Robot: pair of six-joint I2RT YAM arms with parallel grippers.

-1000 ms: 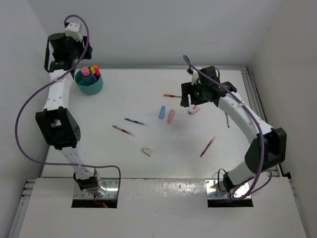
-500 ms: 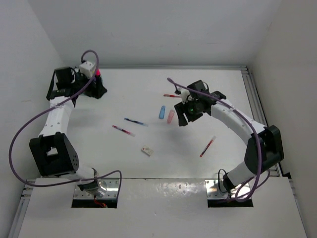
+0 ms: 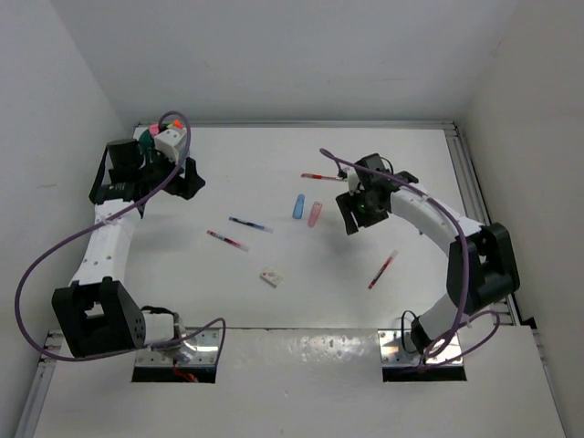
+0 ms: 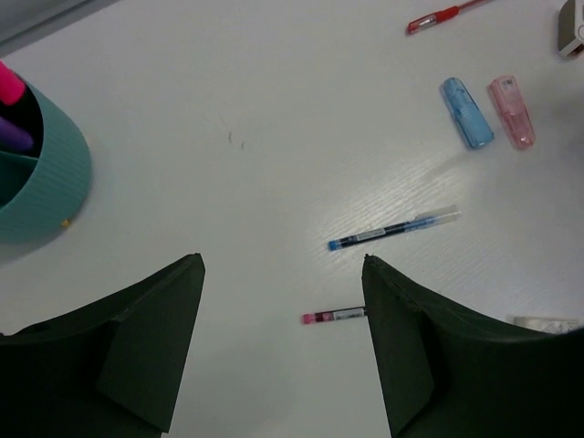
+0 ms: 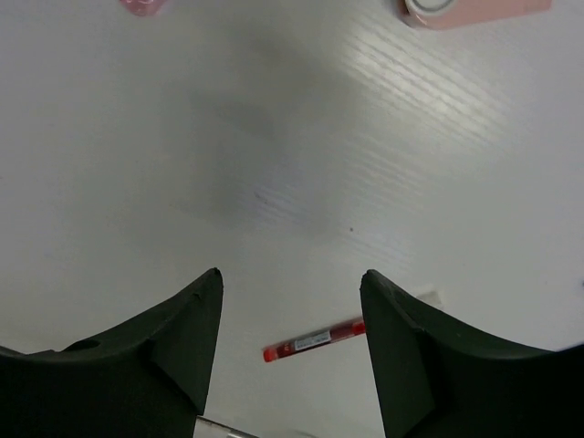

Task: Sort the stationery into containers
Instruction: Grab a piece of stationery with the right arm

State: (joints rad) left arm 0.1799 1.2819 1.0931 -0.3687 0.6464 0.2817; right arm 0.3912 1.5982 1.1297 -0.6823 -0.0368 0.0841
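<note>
1. Since the earlier frames, L arm has been lowered near the teal cup (image 4: 55, 182) and drawn toward the bases. In top view the cup is now mostly hidden under the wrist. R arm has been drawn nearer the bases, so the pink tube (image 5: 474, 9) is seen at top edge of its wrist view.
2. L gripper (image 4: 282, 260): jaws held wide apart, nothing gripped, bare table seen btw them.
3. Cup is set at far-left of table, w/ a pink highlighter (image 4: 11, 84) and a purple highlighter (image 4: 14, 137) inside.
4. R gripper (image 5: 292, 274): jaws apart, nothing gripped. A red pen (image 5: 315, 339) is seen lying on table in the gap; contact can't be told.
5. Left loose mid-table: blue pen (image 4: 392, 228), blue eraser (image 4: 466, 111) and pink eraser (image 4: 510, 111), the two erasers side by side, apart.
</note>
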